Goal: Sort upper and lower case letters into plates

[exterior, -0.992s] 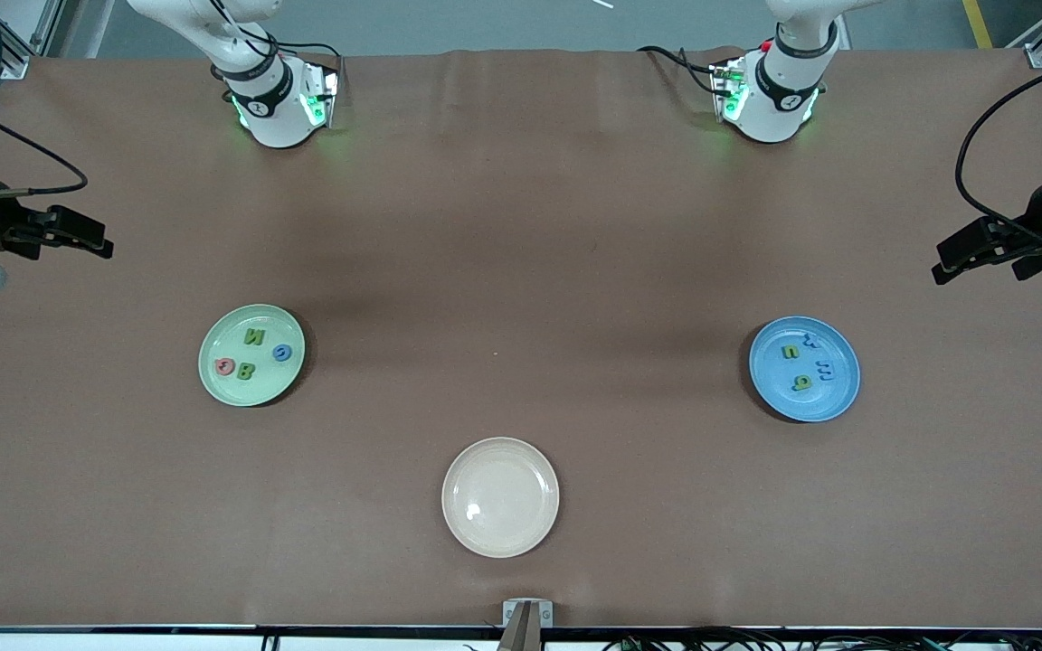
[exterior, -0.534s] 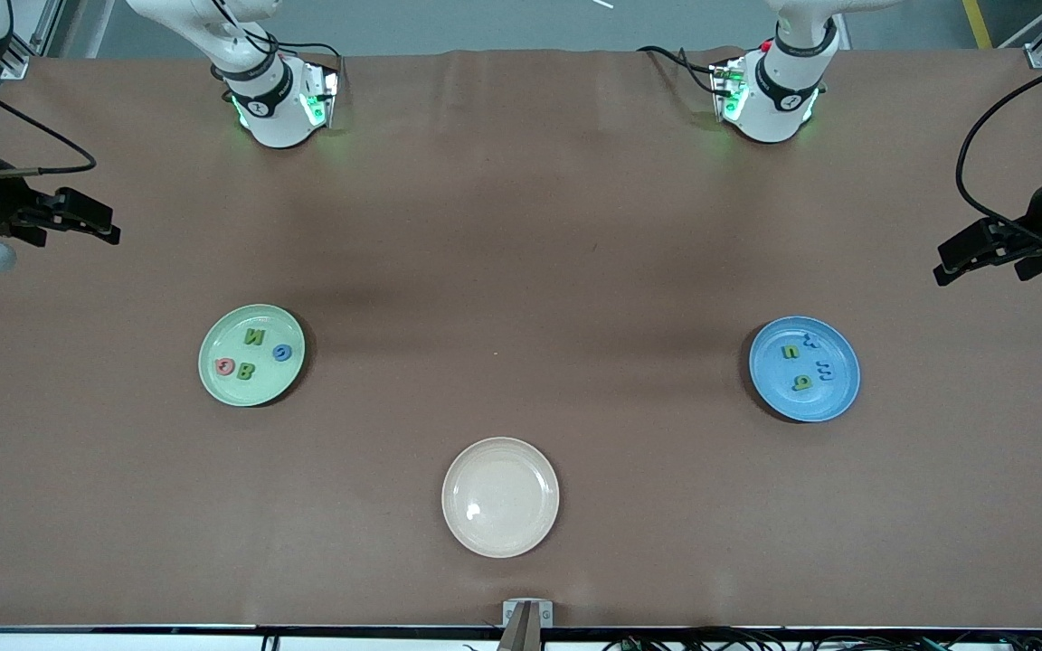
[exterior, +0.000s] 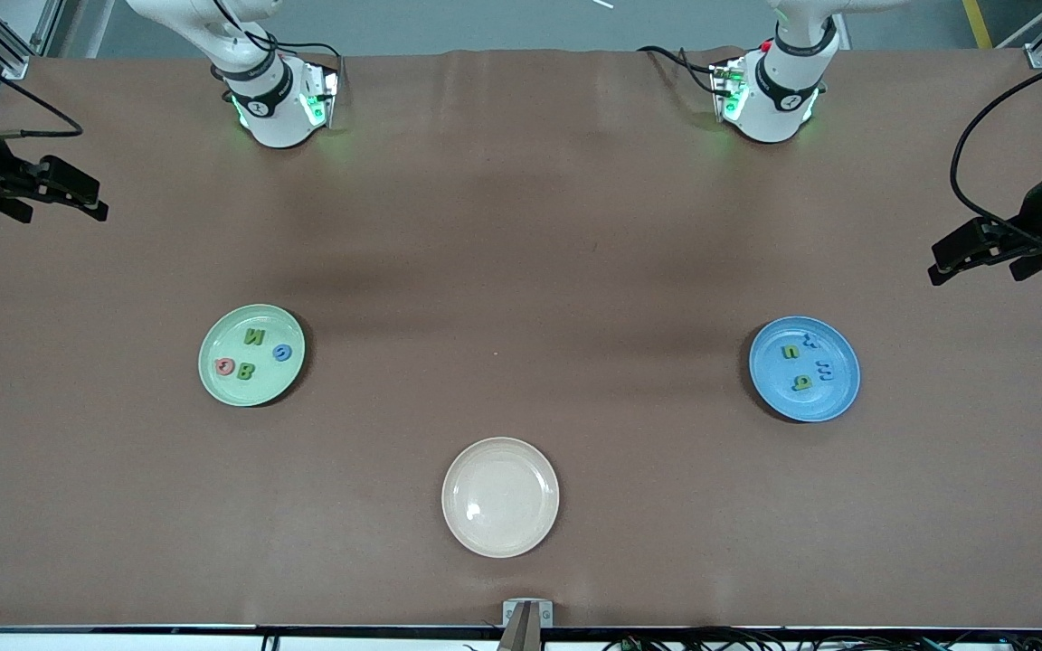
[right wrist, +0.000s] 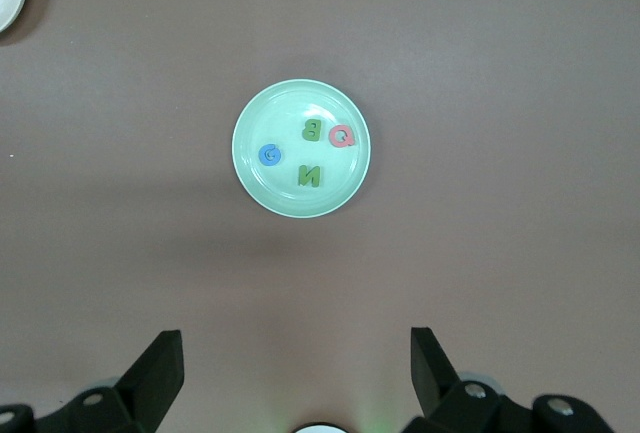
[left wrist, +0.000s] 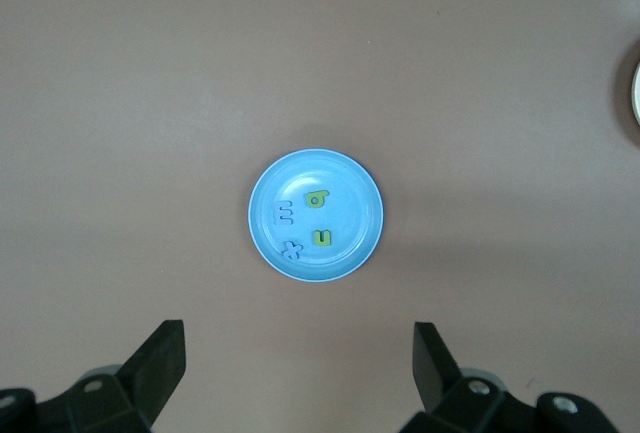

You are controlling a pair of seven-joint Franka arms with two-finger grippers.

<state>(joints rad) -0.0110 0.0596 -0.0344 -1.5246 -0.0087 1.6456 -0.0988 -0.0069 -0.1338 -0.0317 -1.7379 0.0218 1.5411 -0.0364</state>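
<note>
Mint plate (exterior: 213, 384), blue plate (exterior: 833, 402), cream plate (exterior: 462, 524).

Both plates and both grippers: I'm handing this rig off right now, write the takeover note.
Left gripper: open, holds nothing, up at the left arm's end of the table.
Right gripper: open, holds nothing, up at the right arm's end.
Mint green plate: holds four letters: green N, green B, blue G, pink-red Q.
Blue plate: holds four letters, two green, two blue.
Cream plate: nothing on it.
Done: all eight letters are in plates, none loose on the table.
Left: nothing visible; verify the blue plate's letters are lowercase.
</note>
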